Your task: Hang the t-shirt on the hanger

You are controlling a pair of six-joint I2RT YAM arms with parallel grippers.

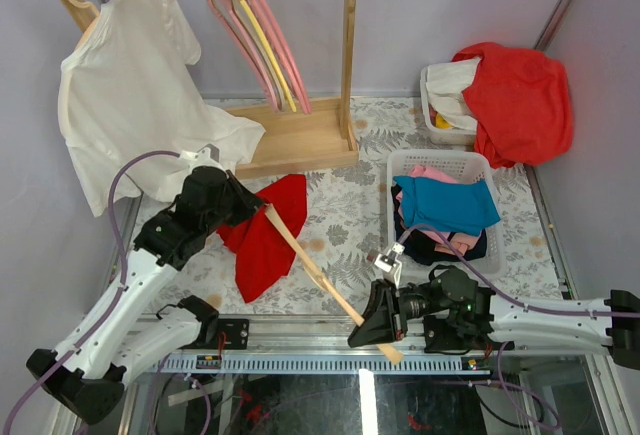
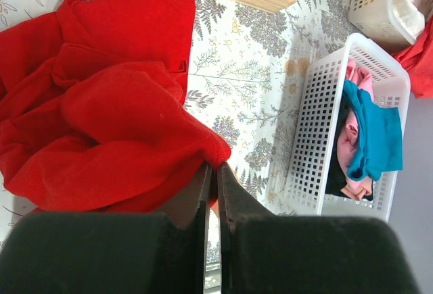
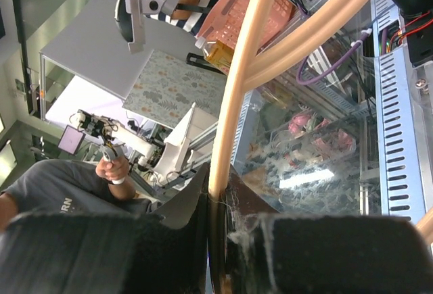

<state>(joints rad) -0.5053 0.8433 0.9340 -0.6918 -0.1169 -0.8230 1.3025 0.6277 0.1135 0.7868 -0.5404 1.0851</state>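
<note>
Grey walls (image 1: 450, 15) enclose a leaf-printed tablecloth (image 1: 340, 217); left hand (image 2: 215, 171) pinches the t-shirt (image 2: 115, 118), right hand (image 3: 216, 203) clamps the hanger (image 3: 233, 105).

Both arms are white tubular links joined by chunky black joint housings: the left arm (image 1: 128, 287) toward 8 o'clock, the right arm (image 1: 545, 323) toward 4. A lilac cable (image 1: 120, 195) loops along each. The left hand (image 1: 255, 207) and right hand (image 1: 365, 327) are matte black, with tapered, wedge-shaped fingers (image 2: 196, 199).
</note>
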